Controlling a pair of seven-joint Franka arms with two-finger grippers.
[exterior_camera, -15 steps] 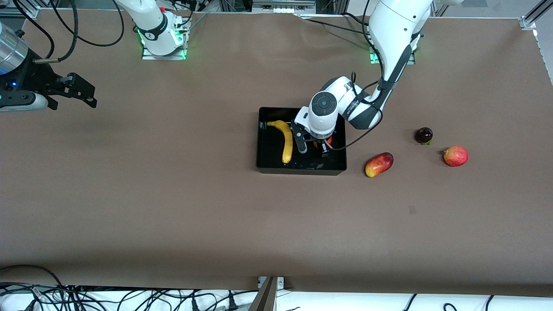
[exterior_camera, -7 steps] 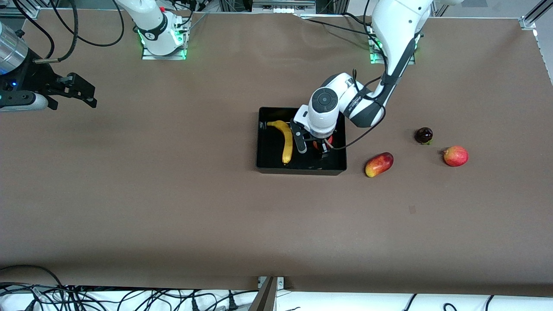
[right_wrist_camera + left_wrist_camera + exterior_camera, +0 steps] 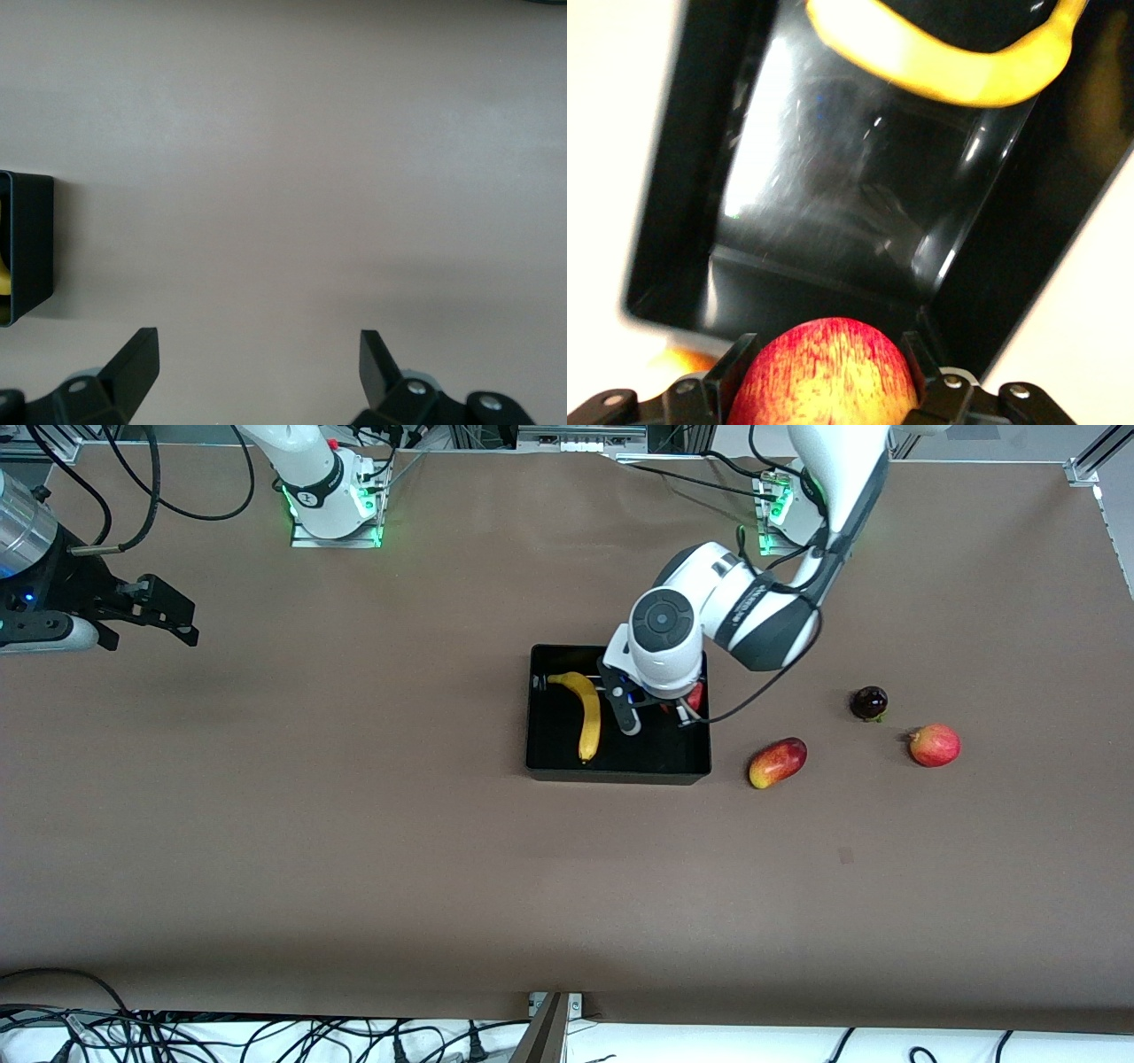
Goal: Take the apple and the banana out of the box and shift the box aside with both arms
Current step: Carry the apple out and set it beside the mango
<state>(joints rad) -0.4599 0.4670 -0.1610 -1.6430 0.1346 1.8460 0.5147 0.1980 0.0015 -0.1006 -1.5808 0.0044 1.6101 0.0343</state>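
Observation:
The black box (image 3: pixel 620 767) sits mid-table with the yellow banana (image 3: pixel 587 713) lying in it toward the right arm's end. My left gripper (image 3: pixel 675 708) is over the box's end toward the left arm, shut on the small red-and-yellow apple (image 3: pixel 696 695). In the left wrist view the apple (image 3: pixel 824 372) fills the gap between my fingers (image 3: pixel 735 359), with the box floor (image 3: pixel 824 177) and banana (image 3: pixel 939 75) below. My right gripper (image 3: pixel 151 615) waits open over bare table at the right arm's end; its wrist view shows the gripper (image 3: pixel 257 354) empty and the box's wall (image 3: pixel 27 248).
An oblong red-yellow mango-like fruit (image 3: pixel 777 763) lies on the table beside the box, toward the left arm's end. Farther that way are a dark purple round fruit (image 3: pixel 869 702) and a round red fruit (image 3: pixel 935 745). Cables lie along the table's near edge.
My left wrist has risen and shifted toward the left arm's end of the box, carrying the apple up with it. The right arm, banana and box have not moved.

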